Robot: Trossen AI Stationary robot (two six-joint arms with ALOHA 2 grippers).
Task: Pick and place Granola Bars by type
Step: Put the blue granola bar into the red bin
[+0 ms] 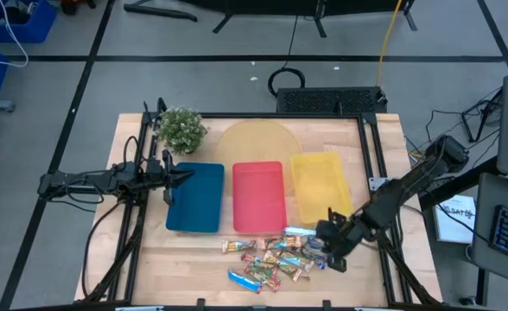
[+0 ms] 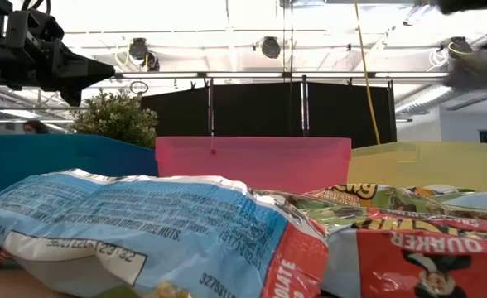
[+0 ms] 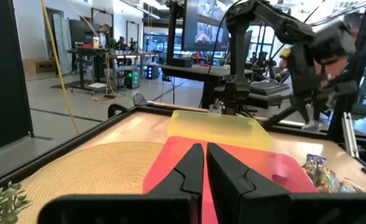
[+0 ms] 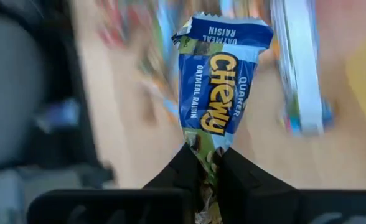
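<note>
Wooden table (image 1: pixel 133 259), trays mid-frame. Right claw (image 4: pixel 209 163) pinches one end of a blue bar (image 4: pixel 219 87), lower right of high view, beside the bar pile (image 1: pixel 267 259). Risk: end-grip lets it swing or slip. Yellow tray (image 1: pixel 320 185) nearest; red tray (image 1: pixel 257 197), blue tray (image 1: pixel 195 197) beyond. Left claw (image 3: pixel 205 165) closed, empty, over the blue tray.

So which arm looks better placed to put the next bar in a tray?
The right. Its gripper already pinches a blue Chewy oatmeal raisin bar beside the pile of granola bars. The left gripper is shut, empty, over the blue tray.
</note>
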